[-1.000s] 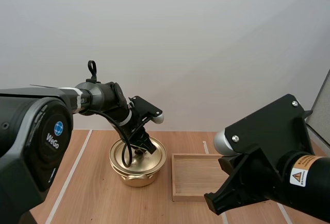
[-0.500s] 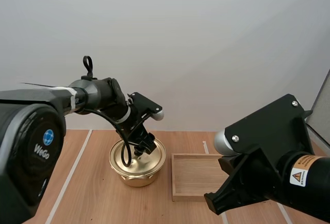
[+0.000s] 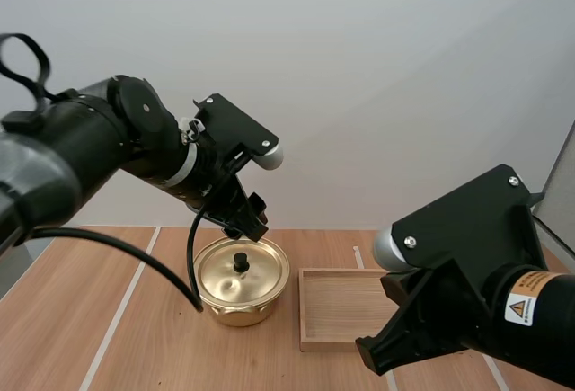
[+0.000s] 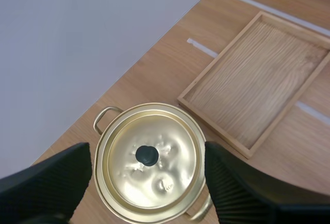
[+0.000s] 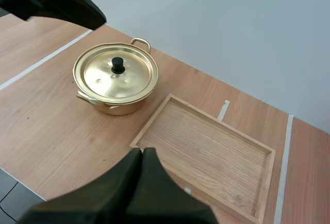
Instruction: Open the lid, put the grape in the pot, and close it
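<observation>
Your left gripper's fingers [image 4: 56, 180] stand wide apart, ribbed faces turned to each other, holding nothing. Straight below the gap sits the black knob [image 4: 147, 155] of the gold lid [image 4: 172, 154]. The lid lies flat on the pot [image 3: 238, 310], inside the rim all round. The pot stands on the table [image 3: 153, 328], just beside the bare wooden tray [image 4: 258, 80]; whether the grapes are under the lid you cannot tell. Your right gripper [image 5: 142, 154] is pressed together into one dark wedge, high over the near edge of the tray and well apart from the pot. The step in hand looks like backing off from a closed pot. Keep the left gripper [image 3: 253, 223] spread and take it straight up, so neither finger catches the knob or nudges the lid off its seat. Half a second ago that gripper was down at the knob. Now it hangs clear above it with the arm swung higher, while pot, tray and right arm have not shifted.
</observation>
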`<state>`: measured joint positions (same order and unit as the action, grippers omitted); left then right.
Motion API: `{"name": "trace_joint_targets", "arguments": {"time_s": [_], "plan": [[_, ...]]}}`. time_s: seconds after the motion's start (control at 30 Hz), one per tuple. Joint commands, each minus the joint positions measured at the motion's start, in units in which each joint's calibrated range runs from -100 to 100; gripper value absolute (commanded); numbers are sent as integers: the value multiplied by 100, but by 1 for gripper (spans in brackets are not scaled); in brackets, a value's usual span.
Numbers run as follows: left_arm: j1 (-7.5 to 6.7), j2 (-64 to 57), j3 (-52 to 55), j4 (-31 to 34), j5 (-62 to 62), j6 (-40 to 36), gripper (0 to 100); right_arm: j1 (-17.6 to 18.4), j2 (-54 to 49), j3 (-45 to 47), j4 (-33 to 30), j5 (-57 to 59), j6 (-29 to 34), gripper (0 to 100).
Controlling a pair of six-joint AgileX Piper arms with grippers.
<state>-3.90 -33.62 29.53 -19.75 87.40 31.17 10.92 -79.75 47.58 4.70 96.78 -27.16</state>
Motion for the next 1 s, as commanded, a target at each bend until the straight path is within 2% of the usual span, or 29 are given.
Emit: {"name": "trace_joint_targets", "arguments": {"time_s": [0.0,0.03,0.07,0.17,0.3,0.43,0.5,0.7,0.83,0.97], "plan": [[-22,-677,-11,-56,492,-183,100,-26,-49,9,15,-45,-42,0],[-22,-890,-11,-11,555,-269,89,-26,-49,9,15,-45,-42,0],[-22,-1091,-11,34,633,-336,73,-26,-49,9,15,-45,-42,0],[-22,-1653,-11,181,1046,-471,0,-25,-49,9,15,-45,29,0],[-22,-2326,165,181,1065,-730,0,-25,-49,9,15,-45,263,0],[-22,-2973,802,186,112,-974,0,-25,-64,135,20,-559,481,0],[-22,-3400,1330,186,-821,-1184,0,-25,-129,325,20,-1062,590,0],[-22,-4182,2121,208,-1259,-1799,0,-25,-379,1385,20,-1714,722,0],[-22,-4732,2305,208,-1573,-2151,0,-25,-813,1444,20,-2030,702,0],[-22,-5433,2319,208,-2195,-2284,0,-25,-1776,1444,20,-2695,702,0]]}}
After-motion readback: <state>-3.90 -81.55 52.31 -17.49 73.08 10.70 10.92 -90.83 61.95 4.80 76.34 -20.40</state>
